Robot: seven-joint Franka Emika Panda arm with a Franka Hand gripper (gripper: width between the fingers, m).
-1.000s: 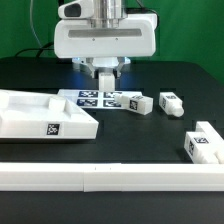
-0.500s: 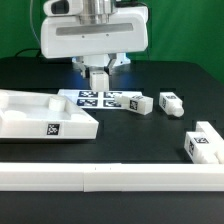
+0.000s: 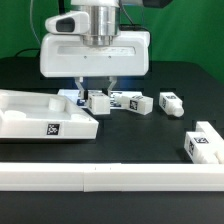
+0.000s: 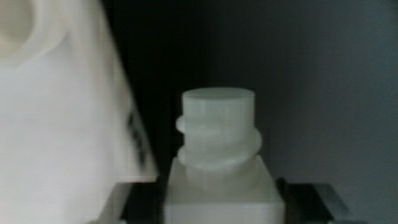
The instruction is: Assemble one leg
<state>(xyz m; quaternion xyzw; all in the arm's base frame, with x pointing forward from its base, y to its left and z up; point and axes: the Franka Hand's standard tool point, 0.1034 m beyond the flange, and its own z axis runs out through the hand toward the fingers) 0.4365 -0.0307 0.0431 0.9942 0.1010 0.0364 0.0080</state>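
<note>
A: Item one, the pincer point(image 3: 96, 97). Condition?

B: Clamped on the leg point(image 3: 99, 102). In the wrist view the dark pads point(image 4: 139, 203) press against both sides of the leg's point(image 4: 221, 130) square body, with no gap showing. The narrower round end points away from the wrist.

A: Location of the leg?

B: Low over the table point(image 3: 150, 125), at the near edge of the marker board point(image 3: 124, 98). It is just beside the far corner of the panel point(image 3: 30, 112). Whether it touches the table, I cannot tell.

A: Other stock?

B: A loose leg point(image 3: 142, 104) lies at the marker board's end. A second leg point(image 3: 171, 101) lies near that one. A third leg point(image 3: 203, 143) sits well apart, toward the exterior view's right. All three lie free on the table.

A: Step in hand?

B: My judgement: the grasp is made and the piece is in carriage toward the panel. It is not yet fitted.

A: Requirements for the next move?

B: Probably these:
- Bring the narrower end square to the panel's mounting point.
- Keep the grip firm so the leg does not tilt.
- Seat the leg before the pincer lets go.

Neither view shows that mounting point clearly, so alignment is the main risk.
</note>
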